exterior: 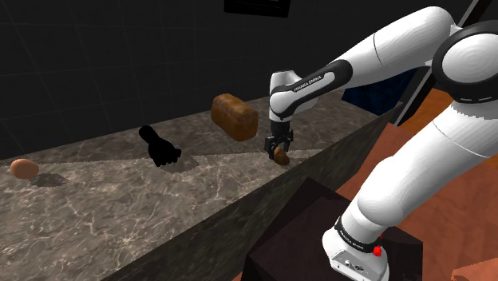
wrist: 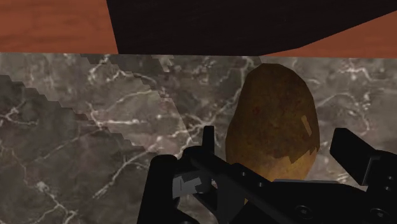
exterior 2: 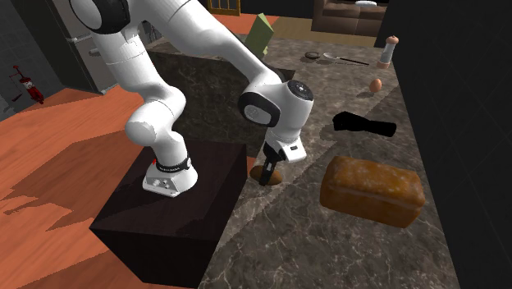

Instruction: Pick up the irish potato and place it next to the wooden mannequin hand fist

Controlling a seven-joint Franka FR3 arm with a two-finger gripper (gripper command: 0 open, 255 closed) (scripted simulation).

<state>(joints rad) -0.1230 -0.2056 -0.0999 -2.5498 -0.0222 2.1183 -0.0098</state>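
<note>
I have the black two-finger gripper down over the brown oval potato, which lies on the dark veined marble counter close to the edge facing the dark box stand; the fingers stand apart on either side of it, slivers of marble showing between them and the skin. The brown bread loaf sits near, toward the back wall. Bare marble runs on to the black mannequin fist, with the brown egg well beyond.
</note>
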